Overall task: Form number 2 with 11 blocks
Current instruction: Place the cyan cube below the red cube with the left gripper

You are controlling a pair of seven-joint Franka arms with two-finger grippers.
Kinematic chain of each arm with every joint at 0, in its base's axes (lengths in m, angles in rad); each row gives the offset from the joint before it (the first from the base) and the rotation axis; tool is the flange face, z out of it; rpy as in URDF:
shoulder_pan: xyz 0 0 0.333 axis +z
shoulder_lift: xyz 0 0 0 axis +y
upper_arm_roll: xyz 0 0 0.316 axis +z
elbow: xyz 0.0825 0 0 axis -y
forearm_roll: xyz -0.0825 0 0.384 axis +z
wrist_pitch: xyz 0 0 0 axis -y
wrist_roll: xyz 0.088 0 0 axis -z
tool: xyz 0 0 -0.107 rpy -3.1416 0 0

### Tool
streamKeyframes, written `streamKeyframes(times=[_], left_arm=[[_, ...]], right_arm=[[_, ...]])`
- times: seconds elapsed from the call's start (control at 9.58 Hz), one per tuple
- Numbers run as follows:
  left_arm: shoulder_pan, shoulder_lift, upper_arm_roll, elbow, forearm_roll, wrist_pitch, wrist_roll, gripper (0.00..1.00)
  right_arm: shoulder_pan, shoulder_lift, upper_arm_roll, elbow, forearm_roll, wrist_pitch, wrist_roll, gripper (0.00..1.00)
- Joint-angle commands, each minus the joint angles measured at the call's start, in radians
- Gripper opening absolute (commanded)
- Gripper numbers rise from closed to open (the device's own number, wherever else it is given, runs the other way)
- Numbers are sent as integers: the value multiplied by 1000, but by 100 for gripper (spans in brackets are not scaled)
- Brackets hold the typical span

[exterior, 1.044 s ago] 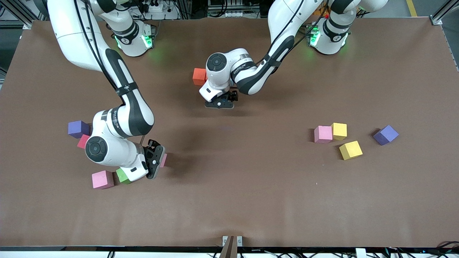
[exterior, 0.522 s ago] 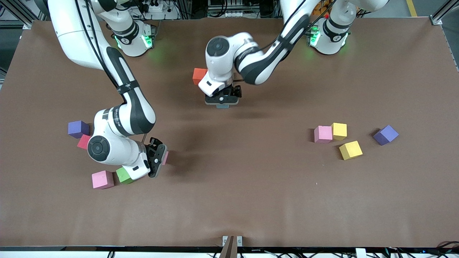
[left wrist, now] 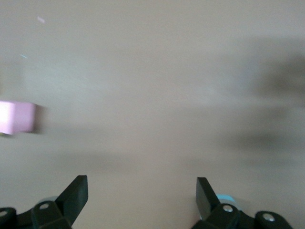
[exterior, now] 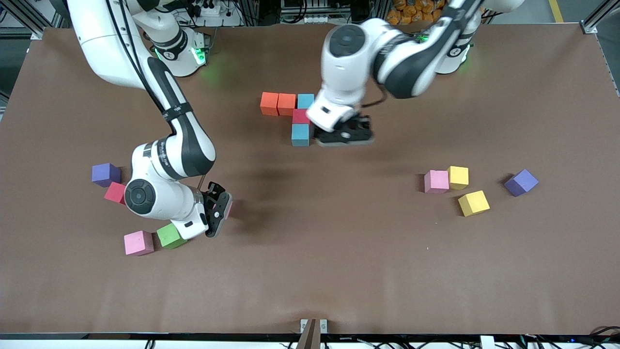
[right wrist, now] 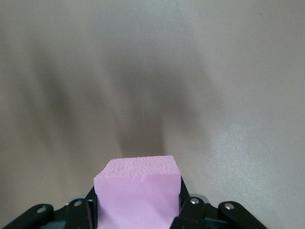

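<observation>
Blocks (exterior: 290, 115) are starting my 2 mid-table, and my right gripper (exterior: 219, 213) is squeezing a soft, light pink cube (right wrist: 138, 195) by its flat sides while my left gripper (exterior: 345, 137) is hanging open.

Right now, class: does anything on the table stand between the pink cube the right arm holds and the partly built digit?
Nothing visible does. The right end effector holds the pink cube over bare table; the partial digit lies farther from the front camera.
</observation>
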Motion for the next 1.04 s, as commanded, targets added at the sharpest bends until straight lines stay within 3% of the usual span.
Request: streamKeyframes(times=[0.0, 0.21, 0.52, 0.94], left_arm=[[123, -87, -8, -37, -58, -55, 76, 100], [241, -124, -33, -37, -61, -96, 137, 100], [468, -141, -129, -32, -64, -202, 364, 100], [550, -127, -131, -41, -50, -213, 579, 100]], right_arm=[[30, -55, -3, -59, -6, -1, 72, 31], [50, -68, -3, -73, -6, -1, 111, 31], [104, -87, -19, -86, -6, -1, 183, 31], [192, -104, -66, -102, -3, 4, 312, 31]])
